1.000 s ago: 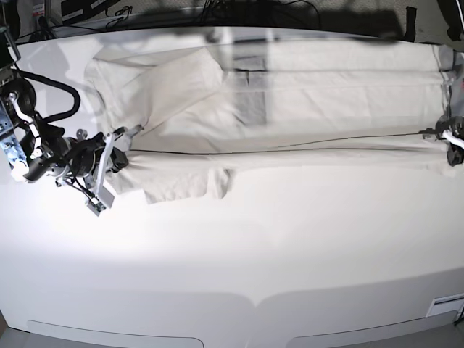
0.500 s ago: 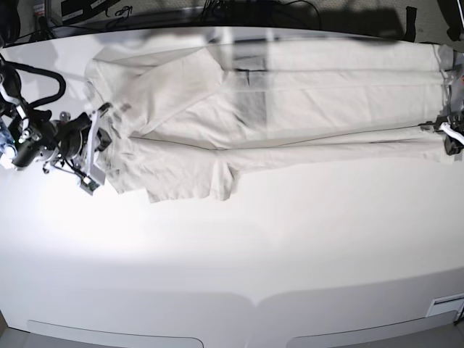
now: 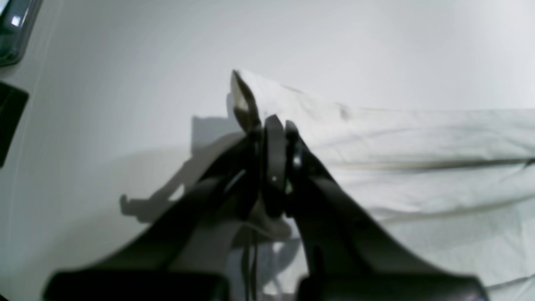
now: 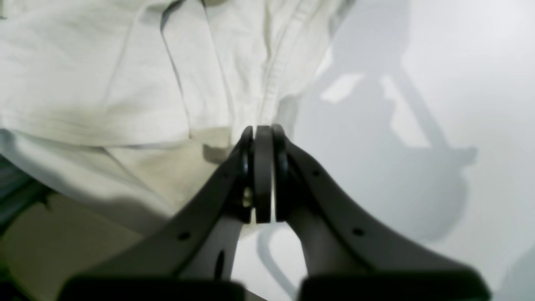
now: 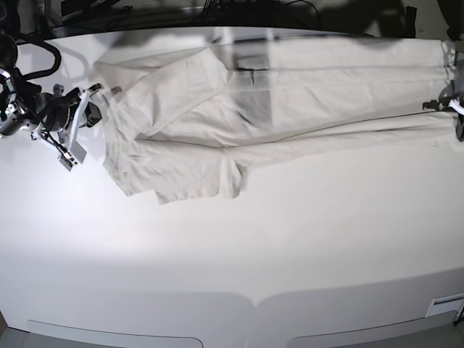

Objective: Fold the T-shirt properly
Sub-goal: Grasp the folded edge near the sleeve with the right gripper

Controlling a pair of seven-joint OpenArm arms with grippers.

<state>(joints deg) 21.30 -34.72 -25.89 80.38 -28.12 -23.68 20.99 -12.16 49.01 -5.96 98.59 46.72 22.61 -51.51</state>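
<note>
The pale beige T-shirt lies stretched lengthwise along the back of the white table, folded over itself, with a sleeve pointing toward the front. My right gripper is at the shirt's left end. In the right wrist view it is shut, with the shirt's hemmed edge at its tips. My left gripper is at the shirt's right end. In the left wrist view it is shut on a corner of the cloth, which sticks up past the tips.
Dark clutter and cables run behind the table's back edge. A small white label sits at the front right corner. The table's front edge has two shallow cut-outs.
Both grippers have moved toward the back of the table, dragging the shirt's near fold with them. The sleeve and lower edge still lie about as far back as before and the left end has shifted left.
</note>
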